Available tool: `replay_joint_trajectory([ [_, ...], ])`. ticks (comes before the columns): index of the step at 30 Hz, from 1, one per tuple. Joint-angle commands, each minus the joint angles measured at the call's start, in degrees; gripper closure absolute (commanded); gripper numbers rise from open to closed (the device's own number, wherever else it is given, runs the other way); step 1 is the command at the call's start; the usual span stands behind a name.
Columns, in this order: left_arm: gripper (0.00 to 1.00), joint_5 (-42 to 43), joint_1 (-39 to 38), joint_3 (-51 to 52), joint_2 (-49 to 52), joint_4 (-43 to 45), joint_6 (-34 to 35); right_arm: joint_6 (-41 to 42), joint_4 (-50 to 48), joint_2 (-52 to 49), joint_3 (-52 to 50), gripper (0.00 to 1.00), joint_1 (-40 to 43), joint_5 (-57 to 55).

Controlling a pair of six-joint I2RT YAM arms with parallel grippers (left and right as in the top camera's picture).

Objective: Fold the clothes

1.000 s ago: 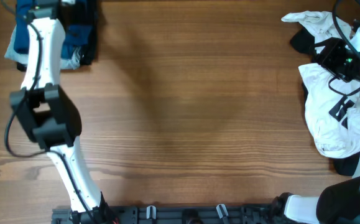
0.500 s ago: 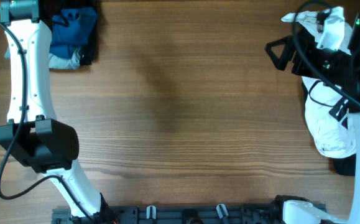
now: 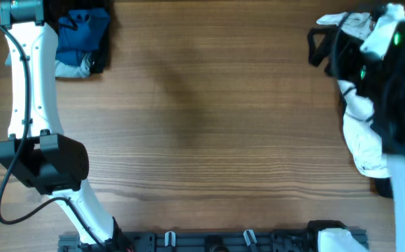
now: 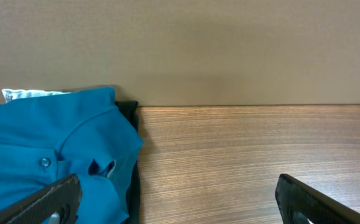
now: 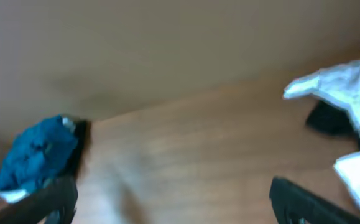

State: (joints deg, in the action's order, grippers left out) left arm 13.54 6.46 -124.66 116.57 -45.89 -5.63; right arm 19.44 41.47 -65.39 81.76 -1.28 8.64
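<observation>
The clothes lie in two heaps. A folded blue shirt (image 3: 83,31) (image 4: 36,155) rests on a black garment (image 3: 98,52) (image 4: 130,186) with a white piece (image 3: 73,68) at the far left corner. A loose white top (image 3: 366,133) (image 5: 347,87) with black fabric (image 5: 329,118) lies along the right edge. My left gripper (image 4: 180,210) is open and empty, hovering at the blue shirt's right edge. My right gripper (image 3: 320,47) (image 5: 176,202) is open and empty too, raised beside the white heap and facing left. The right wrist view is blurred.
The wooden table (image 3: 209,126) runs between the two heaps. A plain wall (image 4: 198,50) stands behind the table's far edge. The left arm (image 3: 27,77) stretches along the left side. A black rail (image 3: 209,241) lines the front edge.
The right gripper opened, lifted off the white heap and swung up and left. The left arm moved off the blue pile toward the left edge, then stayed still.
</observation>
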Motion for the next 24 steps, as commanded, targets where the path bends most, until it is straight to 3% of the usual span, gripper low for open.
replay_joint_trajectory([
  [1, 0.0, 1.0, 0.1, 0.0, 0.4, 0.1, 0.5, -6.0, -10.4, 15.6, -15.3, 0.0, -0.1, -5.5],
  [7, 0.0, 1.0, 0.1, 0.0, 0.4, 0.1, 0.5, -5.8, -35.6, 43.8, -53.3, 0.0, 1.6, -2.2],
  [12, 0.0, 1.0, 0.1, 0.0, 0.4, 0.1, 0.5, -5.3, -42.7, 57.8, -71.8, 0.0, 1.5, -1.7],
  [17, 0.0, 1.0, 0.1, 0.0, 0.4, 0.1, 0.5, -1.2, -49.3, 64.2, -81.5, 0.0, 1.5, -3.5],
  [24, 0.0, 1.0, 0.1, 0.0, 0.4, 0.1, 0.5, 0.5, -41.7, 65.2, -81.5, 0.0, 1.5, -7.3],
])
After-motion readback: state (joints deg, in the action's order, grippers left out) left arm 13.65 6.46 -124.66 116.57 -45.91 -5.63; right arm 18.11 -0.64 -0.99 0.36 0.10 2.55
